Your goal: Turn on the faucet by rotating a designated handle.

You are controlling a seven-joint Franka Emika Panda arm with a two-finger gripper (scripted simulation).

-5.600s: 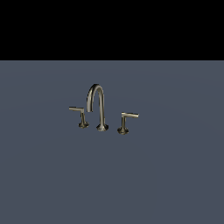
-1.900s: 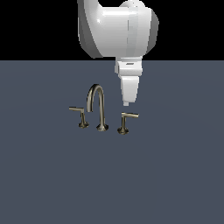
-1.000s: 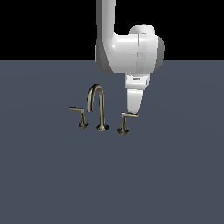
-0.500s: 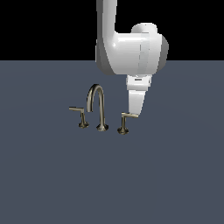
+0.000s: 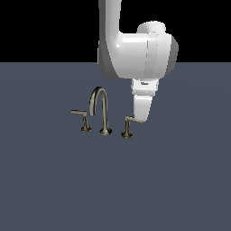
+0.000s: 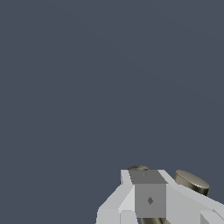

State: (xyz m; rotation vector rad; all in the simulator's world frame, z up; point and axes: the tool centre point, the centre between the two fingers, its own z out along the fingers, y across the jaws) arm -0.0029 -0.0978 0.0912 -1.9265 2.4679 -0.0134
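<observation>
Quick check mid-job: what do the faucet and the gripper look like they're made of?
The faucet and its handle look like dull brass-grey metal with a satin finish: olive tone and soft highlights along the spout's arch. The gripper looks like smooth white plastic or painted casing, evenly shaded without glints. As a simulator render, these are appearances only.

We see the faucet point(image 5: 100, 110), a small dull brass-grey set standing upright: a tall arched gooseneck spout in the middle and a short lever post on a round base at either side. The handle point(image 5: 129, 126) stands on the exterior view's right of the spout, about half its height. Its thin flat bar juts toward that same right.
</observation>
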